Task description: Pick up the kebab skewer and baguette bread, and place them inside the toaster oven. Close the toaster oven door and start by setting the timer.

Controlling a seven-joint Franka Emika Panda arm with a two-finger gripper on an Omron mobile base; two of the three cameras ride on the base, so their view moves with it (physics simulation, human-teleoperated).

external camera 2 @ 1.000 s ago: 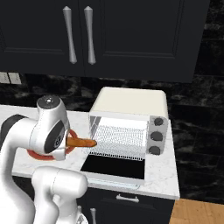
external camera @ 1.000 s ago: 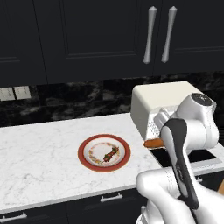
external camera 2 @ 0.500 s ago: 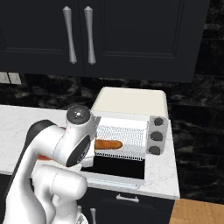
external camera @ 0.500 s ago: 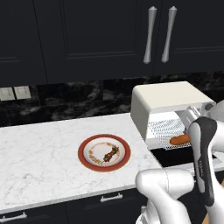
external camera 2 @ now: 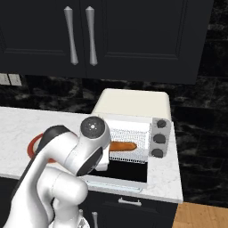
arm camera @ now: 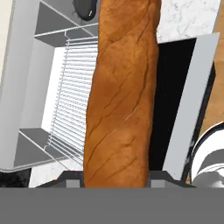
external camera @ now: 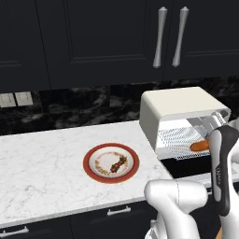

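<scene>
My gripper [arm camera: 116, 178] is shut on the baguette bread [arm camera: 122, 87], a long orange-brown loaf held by one end. The loaf [external camera 2: 123, 146] hangs at the mouth of the cream-white toaster oven [external camera 2: 133, 102], over the front of its wire rack [arm camera: 70, 96]. The toaster oven door [external camera 2: 124, 171] lies folded down flat, its dark glass [arm camera: 179, 87] just beside the loaf. From the left base view the baguette bread [external camera: 200, 146] shows partly behind my forearm. The kebab skewer [external camera: 115, 165] lies on the red-rimmed plate [external camera: 91, 156], left of the toaster oven [external camera: 182, 102].
Three grey knobs [external camera 2: 158, 139] sit on the oven's right side. Black upper cabinets with bar handles [external camera: 161, 37] hang above. The white marble counter [external camera: 42, 172] stretches left of the plate. The counter ends right of the oven, with wooden floor [external camera 2: 200, 216] below.
My arm has swung to the right with the baguette, carrying it from beside the oven's left edge to the open mouth over the rack. The skewer and plate have not moved.
</scene>
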